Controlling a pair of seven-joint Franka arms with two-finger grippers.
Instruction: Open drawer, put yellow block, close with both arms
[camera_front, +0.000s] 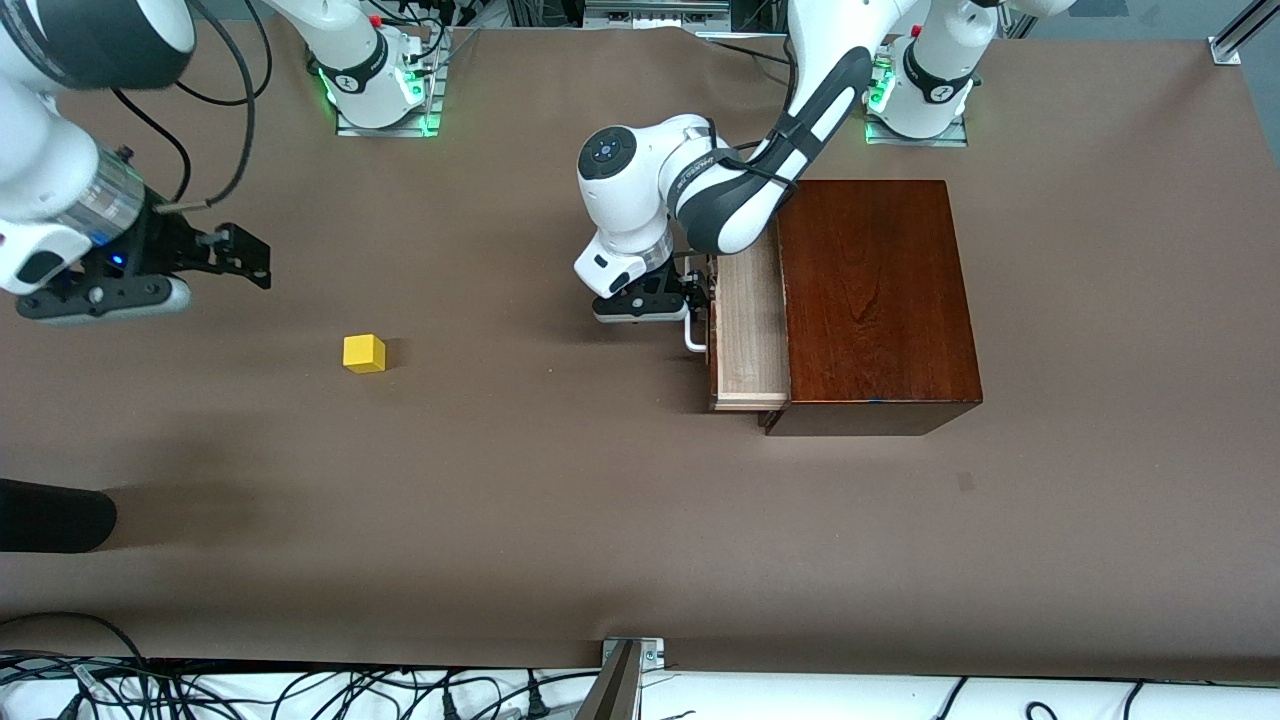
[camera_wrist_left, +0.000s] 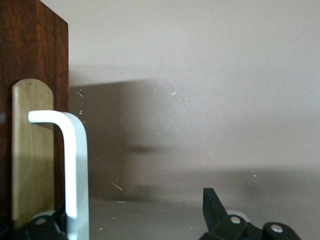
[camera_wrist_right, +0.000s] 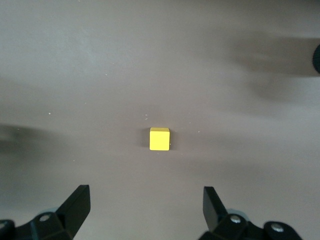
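Left end effector (camera_front: 697, 290) sat open around the white handle (camera_front: 692, 335) of the half-out drawer (camera_front: 748, 330), right end effector (camera_front: 245, 255) hung open with the yellow block (camera_front: 364, 353) at its 5 o'clock on the surface (camera_front: 560, 500), so I'd pull straight and level.

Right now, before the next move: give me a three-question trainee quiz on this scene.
1. True or false: the yellow block lies inside the drawer.
2. The left pincer is at: a) the drawer's white handle, b) the yellow block, c) nothing.
3. Fill in: the right pincer, over the block, is ____ (open/shut).

Key: 1 false, it sits on the table; 2 a; 3 open.
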